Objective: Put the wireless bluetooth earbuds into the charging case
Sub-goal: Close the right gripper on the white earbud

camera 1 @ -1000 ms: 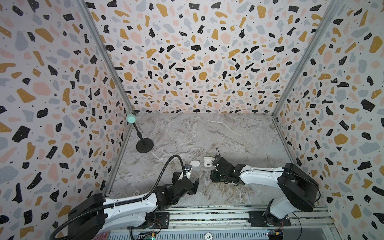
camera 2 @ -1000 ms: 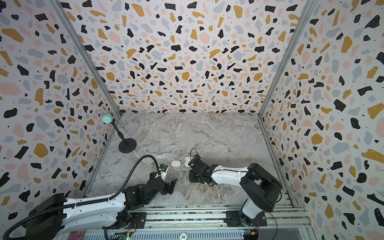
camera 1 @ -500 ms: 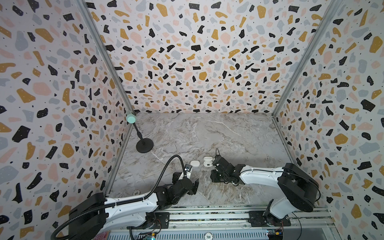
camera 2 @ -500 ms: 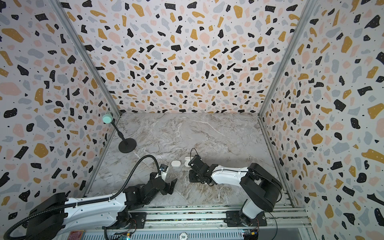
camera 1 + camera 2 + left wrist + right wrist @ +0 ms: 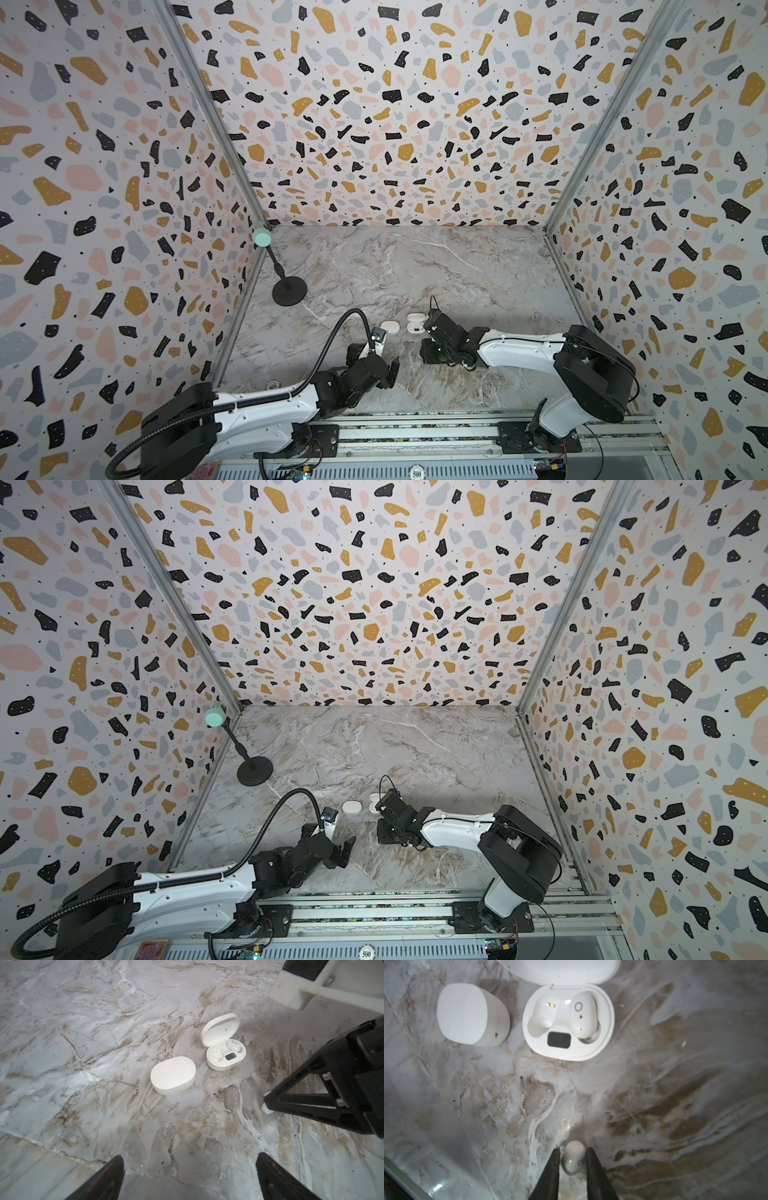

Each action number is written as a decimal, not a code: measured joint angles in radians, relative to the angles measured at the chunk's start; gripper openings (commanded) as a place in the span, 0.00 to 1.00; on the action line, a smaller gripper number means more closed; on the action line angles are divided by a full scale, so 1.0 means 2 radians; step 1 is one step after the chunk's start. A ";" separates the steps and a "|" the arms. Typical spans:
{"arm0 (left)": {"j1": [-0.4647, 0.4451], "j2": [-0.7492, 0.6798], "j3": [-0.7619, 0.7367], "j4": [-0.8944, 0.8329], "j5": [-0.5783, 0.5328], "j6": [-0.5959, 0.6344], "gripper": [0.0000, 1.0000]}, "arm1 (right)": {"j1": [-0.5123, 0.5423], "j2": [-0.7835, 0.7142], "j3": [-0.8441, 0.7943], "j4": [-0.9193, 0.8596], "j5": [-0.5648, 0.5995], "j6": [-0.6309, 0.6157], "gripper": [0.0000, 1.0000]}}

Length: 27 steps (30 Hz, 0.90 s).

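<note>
The right gripper (image 5: 574, 1154) has its jaws pinched across the loose earbud (image 5: 573, 1157), whose long axis points ahead at the open charging case (image 5: 566, 1056); the left gripper (image 5: 190, 1157) gapes empty.

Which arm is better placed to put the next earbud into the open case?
Right. The right gripper pinches the loose earbud on the table, near the open case, which has one empty slot. The left gripper hangs open and empty, farther from both.
</note>
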 measured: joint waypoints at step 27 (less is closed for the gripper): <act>0.000 0.007 0.000 0.004 0.005 -0.001 1.00 | 0.000 0.019 0.017 -0.001 -0.002 -0.004 0.25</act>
